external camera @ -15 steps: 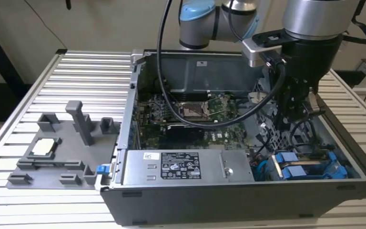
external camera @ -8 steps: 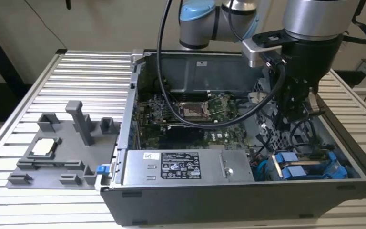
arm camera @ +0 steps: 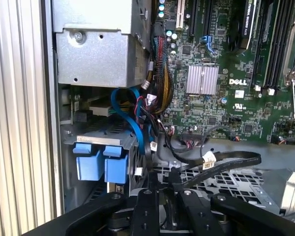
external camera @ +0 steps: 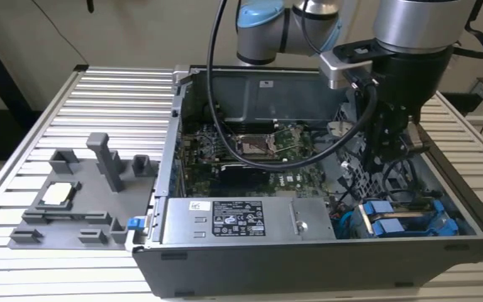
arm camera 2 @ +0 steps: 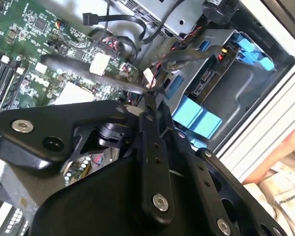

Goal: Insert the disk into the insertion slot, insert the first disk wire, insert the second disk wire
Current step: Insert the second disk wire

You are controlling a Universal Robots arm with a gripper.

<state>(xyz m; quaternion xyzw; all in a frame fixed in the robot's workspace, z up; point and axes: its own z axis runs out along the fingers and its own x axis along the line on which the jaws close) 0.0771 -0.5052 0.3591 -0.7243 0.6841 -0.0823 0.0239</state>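
disk [external camera: 405,223]: blue-framed, seated flat | insertion slot [external camera: 443,207]: dark-grey bay, occupied

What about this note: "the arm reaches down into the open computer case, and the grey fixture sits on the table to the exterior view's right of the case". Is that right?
Not quite: the side is wrong. The exterior view shows the grey fixture on the slatted table to that view's left of the computer case, not its right. The arm does reach down into the open case.

Ext high, front; wrists close, share bay [arm camera: 101,162]
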